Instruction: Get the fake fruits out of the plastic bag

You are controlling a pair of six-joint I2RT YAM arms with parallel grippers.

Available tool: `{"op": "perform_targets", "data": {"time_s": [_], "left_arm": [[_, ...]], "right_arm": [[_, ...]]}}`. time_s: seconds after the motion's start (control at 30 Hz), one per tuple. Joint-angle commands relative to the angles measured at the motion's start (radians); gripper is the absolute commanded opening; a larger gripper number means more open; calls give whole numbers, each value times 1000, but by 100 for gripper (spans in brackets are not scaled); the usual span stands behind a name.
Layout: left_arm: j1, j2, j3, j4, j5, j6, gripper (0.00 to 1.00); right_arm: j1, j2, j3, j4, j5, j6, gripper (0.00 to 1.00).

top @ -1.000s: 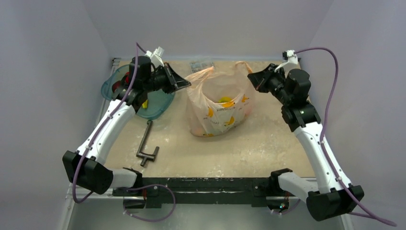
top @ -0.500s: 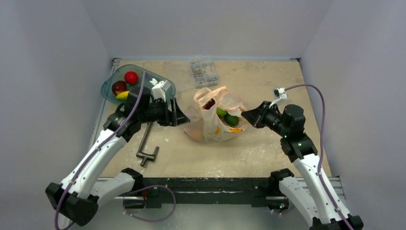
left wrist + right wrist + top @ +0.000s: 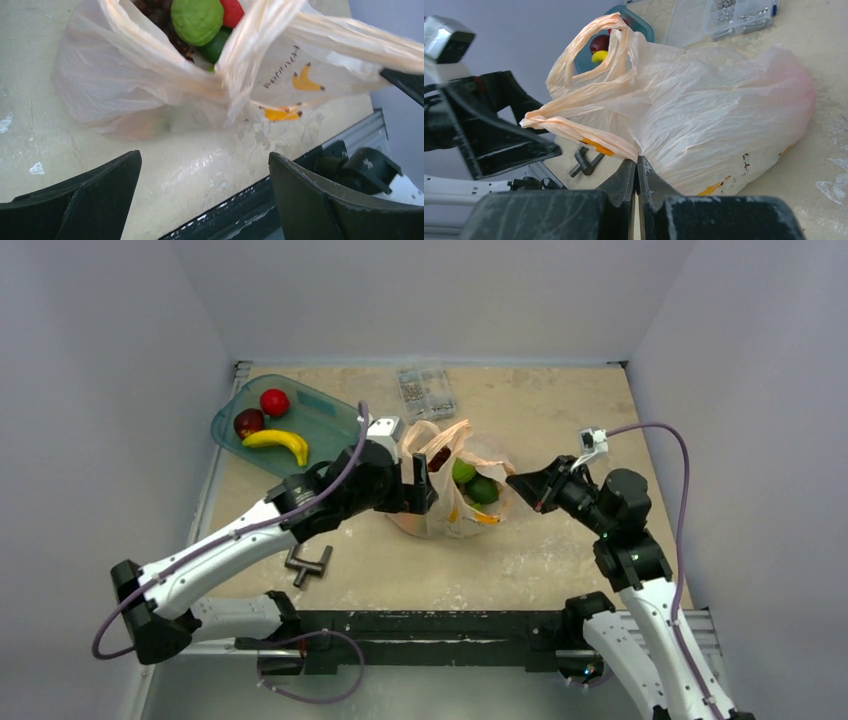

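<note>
The plastic bag (image 3: 440,510) lies in the middle of the table with its mouth open upward. Inside it I see two green limes (image 3: 463,471), a dark grape cluster (image 3: 160,15) and a red fruit (image 3: 231,11). My left gripper (image 3: 420,485) hovers at the bag's left side, jaws wide open and nothing between them; in its wrist view the gripper (image 3: 204,156) faces the bag (image 3: 125,85). My right gripper (image 3: 636,162) is shut on a fold of the bag's rim (image 3: 624,147) at the right side. A banana (image 3: 277,442) and two red apples (image 3: 274,401) lie in the tray.
The teal tray (image 3: 330,415) stands at the back left. A clear box of small parts (image 3: 424,390) sits behind the bag. A grey metal clamp (image 3: 310,562) lies on the table under the left arm. Walls enclose the table on three sides.
The left arm moved toward the front along the bag and its jaws opened wide. The banana now lies in the tray. The right gripper keeps its pinch on the bag.
</note>
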State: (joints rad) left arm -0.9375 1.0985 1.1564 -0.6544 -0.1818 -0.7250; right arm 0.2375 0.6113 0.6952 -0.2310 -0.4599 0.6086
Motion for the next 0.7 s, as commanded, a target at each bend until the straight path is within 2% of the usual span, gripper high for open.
{"op": "perform_targets", "data": {"time_s": [0.0, 0.13, 0.2, 0.37, 0.4, 0.43, 0.47, 0.53, 0.67], "left_arm": [[-4, 122, 107, 121, -89, -53, 100], [0, 274, 238, 56, -152, -18, 99], [6, 311, 263, 21, -203, -6, 89], [44, 257, 148, 31, -172, 46, 36], [56, 227, 105, 42, -146, 62, 23], [71, 196, 63, 48, -108, 81, 5], [93, 169, 28, 50, -54, 111, 0], [150, 116, -31, 45, 78, 181, 0], [180, 12, -140, 42, 284, 312, 0]], "right_arm": [[6, -21, 44, 5, -21, 8, 0], [6, -31, 56, -35, -12, -13, 0], [6, -35, 78, -78, 18, -34, 0], [6, -56, 136, -226, 197, -40, 0], [6, -64, 141, -254, 253, -28, 0], [6, -73, 144, -291, 312, -8, 0], [6, -74, 149, -338, 379, 29, 0], [6, -63, 153, -429, 453, 92, 0], [6, -31, 104, -533, 453, 127, 0]]}}
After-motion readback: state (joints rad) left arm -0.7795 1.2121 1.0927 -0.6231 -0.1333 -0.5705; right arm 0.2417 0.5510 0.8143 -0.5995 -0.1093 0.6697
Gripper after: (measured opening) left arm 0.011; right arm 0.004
